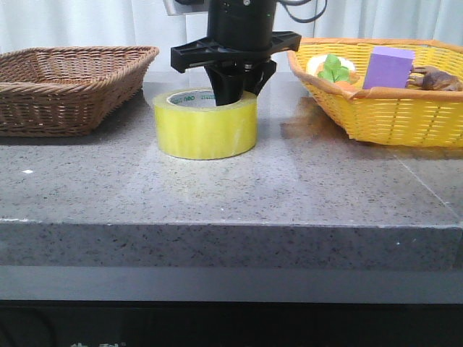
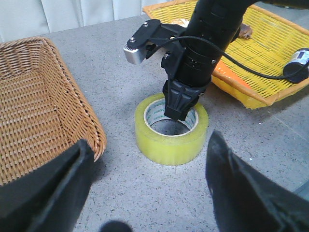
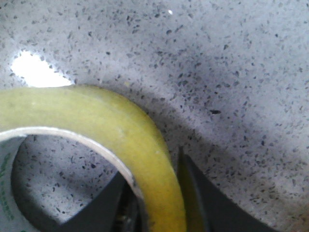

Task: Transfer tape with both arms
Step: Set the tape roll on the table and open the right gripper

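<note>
The tape point(image 1: 206, 130) is a wide yellow roll lying flat on the grey stone table, midway between two baskets. My right gripper point(image 1: 235, 90) reaches down from above at the roll's far side. In the right wrist view one finger is inside the core and one outside, pressed on the roll's wall point(image 3: 120, 130); the gripper point(image 3: 150, 162) is shut on it. The left wrist view shows the tape point(image 2: 169, 140) and the right gripper point(image 2: 181, 104) in its hole. My left gripper point(image 2: 147, 137) is open, fingers wide apart, a short way from the roll and clear of it. It is out of the front view.
A brown wicker basket point(image 1: 65, 79) stands left of the tape and shows in the left wrist view point(image 2: 34, 111). A yellow basket point(image 1: 391, 116) on the right holds a purple block point(image 1: 388, 66), a leafy item point(image 1: 333, 69) and a brown object point(image 1: 434, 78).
</note>
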Controlling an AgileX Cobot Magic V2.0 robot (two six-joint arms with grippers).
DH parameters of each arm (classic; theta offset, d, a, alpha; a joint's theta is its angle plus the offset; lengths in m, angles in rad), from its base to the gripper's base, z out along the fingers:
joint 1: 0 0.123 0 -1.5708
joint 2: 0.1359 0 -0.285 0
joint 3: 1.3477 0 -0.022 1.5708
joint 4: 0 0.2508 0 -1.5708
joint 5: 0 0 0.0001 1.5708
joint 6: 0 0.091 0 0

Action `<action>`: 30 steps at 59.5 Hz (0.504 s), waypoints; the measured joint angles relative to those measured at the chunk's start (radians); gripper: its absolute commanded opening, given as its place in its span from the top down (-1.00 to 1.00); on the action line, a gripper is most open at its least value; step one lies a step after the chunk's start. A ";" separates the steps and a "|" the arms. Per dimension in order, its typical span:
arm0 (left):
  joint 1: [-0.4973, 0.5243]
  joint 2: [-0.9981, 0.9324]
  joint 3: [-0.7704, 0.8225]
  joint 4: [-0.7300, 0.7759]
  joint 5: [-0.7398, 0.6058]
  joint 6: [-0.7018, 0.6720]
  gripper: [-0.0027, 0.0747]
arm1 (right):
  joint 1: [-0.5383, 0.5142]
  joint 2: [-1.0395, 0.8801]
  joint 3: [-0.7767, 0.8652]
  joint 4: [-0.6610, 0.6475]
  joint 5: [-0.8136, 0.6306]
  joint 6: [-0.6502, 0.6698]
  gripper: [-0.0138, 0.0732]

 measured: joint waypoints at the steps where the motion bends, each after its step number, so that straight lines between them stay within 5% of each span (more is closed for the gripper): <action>1: 0.000 0.000 0.000 0.000 0.000 0.000 -0.34 | 0.000 0.000 -0.005 0.000 0.000 0.000 0.14; 8: 0.000 0.000 0.000 0.000 0.000 0.000 -0.34 | 0.000 0.002 -0.051 0.000 -0.002 0.000 -0.13; 30: 0.000 0.000 0.000 0.000 0.000 0.000 -0.34 | 0.000 -0.130 -0.176 0.000 -0.004 0.016 -0.12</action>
